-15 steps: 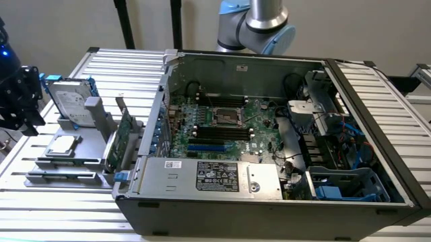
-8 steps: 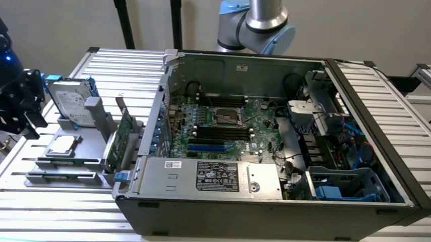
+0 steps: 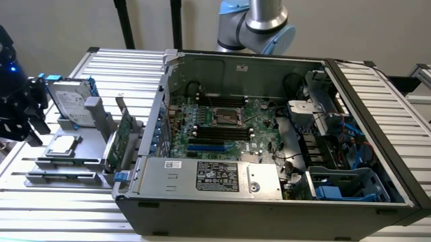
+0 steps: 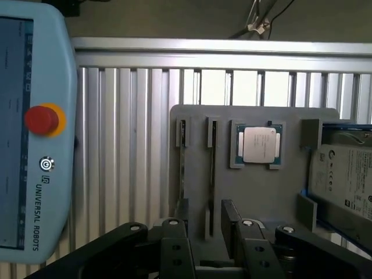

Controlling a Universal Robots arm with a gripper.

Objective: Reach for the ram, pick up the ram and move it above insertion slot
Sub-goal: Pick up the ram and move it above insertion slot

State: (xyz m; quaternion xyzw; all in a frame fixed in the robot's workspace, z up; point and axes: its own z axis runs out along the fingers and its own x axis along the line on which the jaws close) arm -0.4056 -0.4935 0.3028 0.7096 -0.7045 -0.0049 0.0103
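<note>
The ram point(image 4: 212, 174) stands on edge in a narrow slot of the grey holder point(image 4: 256, 197); a second thin stick point(image 4: 182, 165) sits in the slot beside it. My gripper point(image 4: 206, 232) hangs over the holder's near end, open, one finger point(image 4: 174, 238) on each side of the ram's line and not touching it. In the exterior view the gripper point(image 3: 30, 132) is at the far left above the holder point(image 3: 64, 176). The insertion slot point(image 3: 222, 132) is one of several black sockets on the motherboard inside the open case.
A processor chip point(image 4: 260, 144) and a silver hard drive point(image 4: 343, 174) share the holder, with an upright green card point(image 3: 122, 138) beside the case wall. A teach pendant point(image 4: 29, 133) lies next to the holder. The case point(image 3: 269, 212) stands on a slatted metal table.
</note>
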